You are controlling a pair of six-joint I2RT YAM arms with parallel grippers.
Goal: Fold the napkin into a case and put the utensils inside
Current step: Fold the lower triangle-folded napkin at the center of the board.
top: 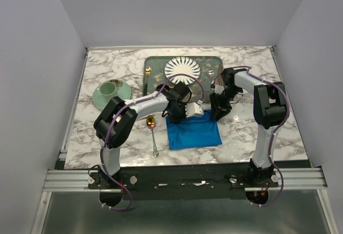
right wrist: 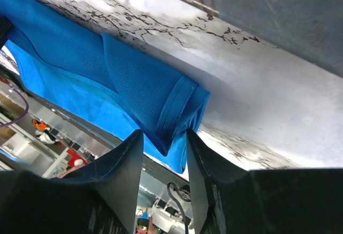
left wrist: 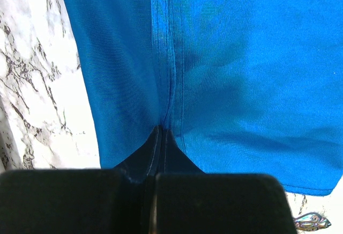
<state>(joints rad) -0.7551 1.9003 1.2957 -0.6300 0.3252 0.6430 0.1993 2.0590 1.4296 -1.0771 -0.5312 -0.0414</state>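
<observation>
1. We find the napkin (top: 194, 133) lying on the marble table (top: 252, 132), midway along its width and closer to the near edge than to the far edge.
2. The left gripper (left wrist: 158, 161) is closed. Its jaws are pressed together on a raised fold of the napkin at the cloth's far left part.
3. The right gripper (right wrist: 163, 137) has its jaws apart. We see a hemmed, doubled-over corner of the napkin between the two fingers (right wrist: 126, 169), with a gap on one side, so the cloth is not clamped there.
4. In the top view, both grippers sit at the far edge of the napkin, left and right.
5. The spoon (top: 153, 132) lies on the table just left of the napkin, apart from it, with the bowl toward the far edge.
6. The tray (top: 211, 65) with the striped plate (top: 182, 70) stands at the far edge.
7. A green cup and saucer (top: 112, 92) stand toward the left edge.
</observation>
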